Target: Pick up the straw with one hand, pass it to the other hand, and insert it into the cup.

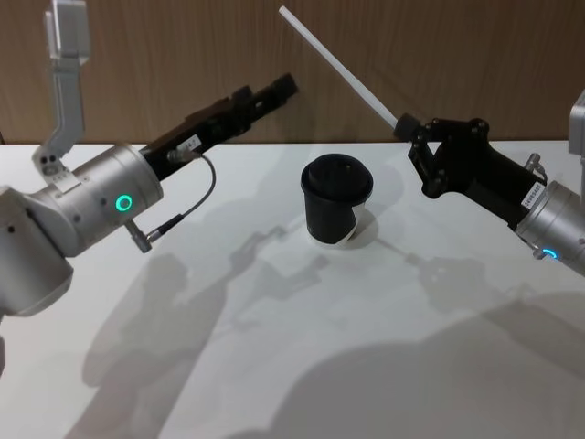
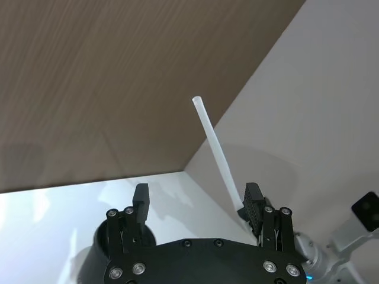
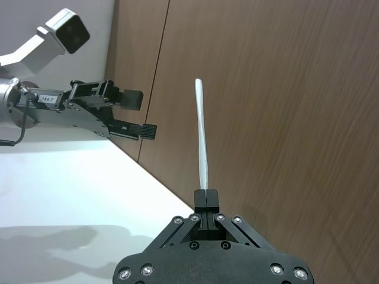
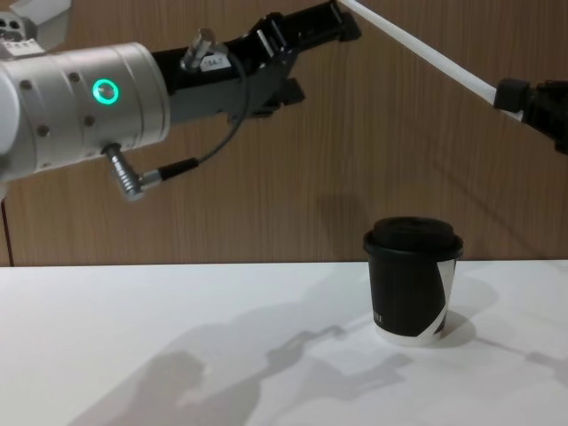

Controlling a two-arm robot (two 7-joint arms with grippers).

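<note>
So far only the pickup is done (right gripper [image 1: 403, 124] pinches the straw [image 1: 343, 69] aloft); the open left gripper [image 1: 283, 89] and cup [image 1: 335, 198] wait.

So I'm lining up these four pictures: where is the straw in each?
Head view: the straw slants across top centre, its lower end in the right hand.
Left wrist view: straw mid-frame, leaning.
Right wrist view: straw mid-frame, sticking out of that hand.
Chest view: straw top right, slanting.
Shared landmark: the brown wood wall behind it.
</note>
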